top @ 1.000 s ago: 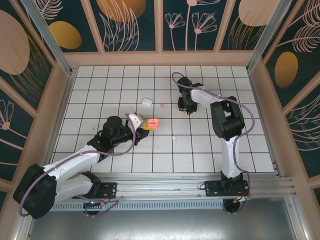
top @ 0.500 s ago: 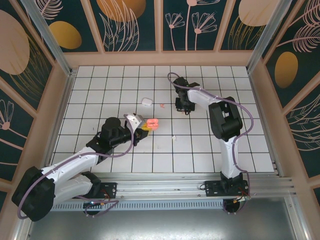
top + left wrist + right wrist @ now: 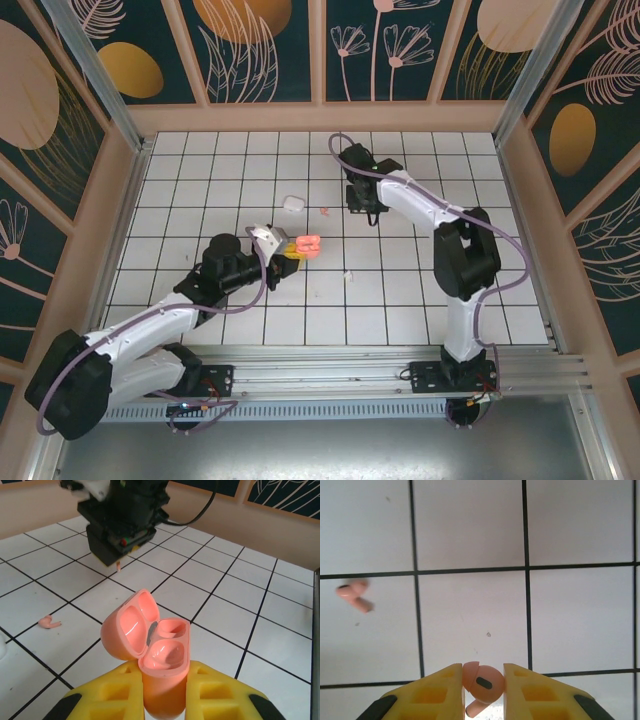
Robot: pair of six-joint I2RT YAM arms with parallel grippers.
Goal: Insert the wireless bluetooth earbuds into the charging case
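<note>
Left hand (image 3: 162,695) clamped on the charging case (image 3: 155,650), low centre of the left wrist view. Yellow ribbed plastic fingers (image 3: 107,700) press the case body on both sides. The case is salmon-pink, glossy and rounded, held upright with its lid hinged open and tilted to the left. Two moulded wells show inside, both empty. In the top view it sits left of centre (image 3: 306,245), at the tip of the left hand (image 3: 290,250).

Right hand (image 3: 483,685) closed on a pink earbud (image 3: 480,677), bottom centre of the right wrist view. The earbud is smooth, with a bulb head, a dark oval spot and a short stem pointing down. The same right hand shows upper left in the left wrist view (image 3: 122,520), black housing, above the desk.

Second pink earbud (image 3: 354,594) lies loose on the desk (image 3: 400,290), at the left of the right wrist view, well apart from the case.

The desk is glossy white square tiles with dark grout lines. A white rounded piece (image 3: 292,203) and a tiny white piece (image 3: 347,274) lie on the tiles; the tiny one is too small to tell its shape.
</note>
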